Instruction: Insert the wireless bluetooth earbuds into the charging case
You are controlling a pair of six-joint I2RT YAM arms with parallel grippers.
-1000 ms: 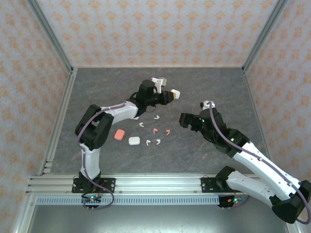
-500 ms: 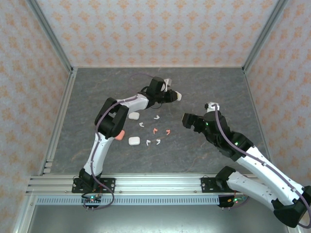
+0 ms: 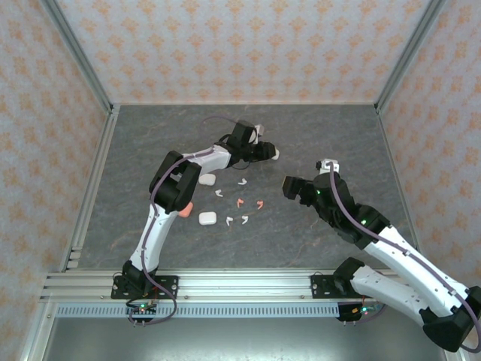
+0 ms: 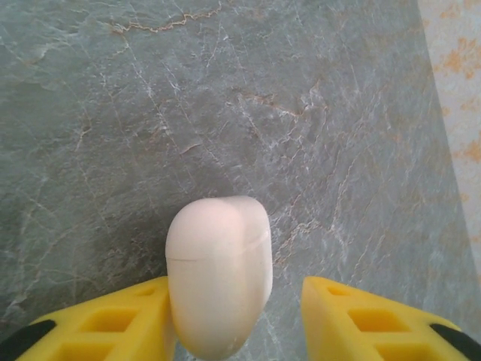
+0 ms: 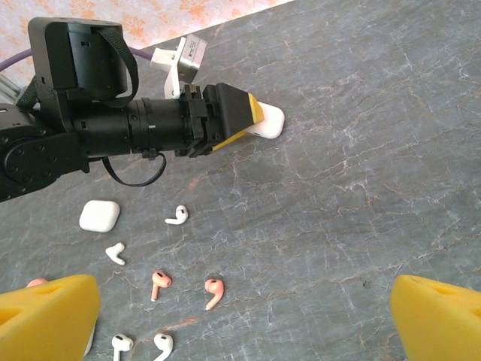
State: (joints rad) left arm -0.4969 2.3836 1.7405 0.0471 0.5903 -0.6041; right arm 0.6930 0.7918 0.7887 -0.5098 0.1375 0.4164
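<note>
A shut white charging case (image 4: 219, 271) lies on the grey table at the far middle (image 3: 275, 153). My left gripper (image 4: 237, 320) straddles it: the case leans against the left finger, and a clear gap separates it from the right finger, so the jaws stand open. Two coral earbuds (image 5: 158, 283) (image 5: 213, 289) and several white earbuds (image 5: 177, 216) lie scattered in the table's middle (image 3: 240, 202). My right gripper (image 5: 244, 316) hovers wide open to their right (image 3: 289, 184), with nothing between its fingers.
A second white case (image 3: 207, 180) lies under the left arm, a third white case (image 3: 207, 218) lies nearer the front, and a coral case (image 3: 185, 210) sits beside it. Patterned walls (image 3: 240, 45) close in the table; bare table stretches to the right.
The left arm stretched farther out and lowered the white case to the table, and its jaws have loosened from it. The right gripper shifted slightly right.
</note>
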